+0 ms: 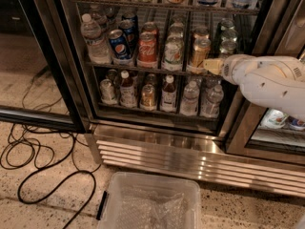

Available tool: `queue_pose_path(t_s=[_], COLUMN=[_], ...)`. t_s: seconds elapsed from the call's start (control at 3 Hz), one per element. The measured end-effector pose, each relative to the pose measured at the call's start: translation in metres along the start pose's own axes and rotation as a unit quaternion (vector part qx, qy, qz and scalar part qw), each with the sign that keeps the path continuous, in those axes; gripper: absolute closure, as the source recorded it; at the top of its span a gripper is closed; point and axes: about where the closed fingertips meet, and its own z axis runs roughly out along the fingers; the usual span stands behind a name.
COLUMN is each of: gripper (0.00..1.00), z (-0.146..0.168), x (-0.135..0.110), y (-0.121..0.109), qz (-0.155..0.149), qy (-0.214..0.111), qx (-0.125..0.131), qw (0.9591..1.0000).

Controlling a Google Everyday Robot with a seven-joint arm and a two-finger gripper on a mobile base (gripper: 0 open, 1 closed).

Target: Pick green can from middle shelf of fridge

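Observation:
The fridge (157,144) stands open in the camera view. Its middle shelf (143,69) holds a water bottle, a Pepsi can, a red Coke can, a whitish can (173,54), a gold-tan can (199,52) and, at the far right, the dark green can (228,46) with more dark cans behind it. My white arm reaches in from the right. My gripper (212,65) is at the shelf's front rail, between the gold-tan can and the green can, just below and left of the green can. It holds nothing that I can see.
The lower shelf holds several bottles (167,94). The top shelf (162,5) carries more drinks. A clear plastic bin (151,205) sits on the floor in front. Black cables (38,163) lie at the left. The black door frame (45,56) stands at the left.

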Motion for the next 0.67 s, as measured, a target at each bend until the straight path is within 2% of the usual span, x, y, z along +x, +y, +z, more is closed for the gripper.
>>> queue_pose_path(t_s=[0.67], gripper=[0.23], z=[0.0055], x=[0.0077], y=[-0.0067], qz=[-0.008], qy=[0.0], qx=[0.017], qw=[0.9998])
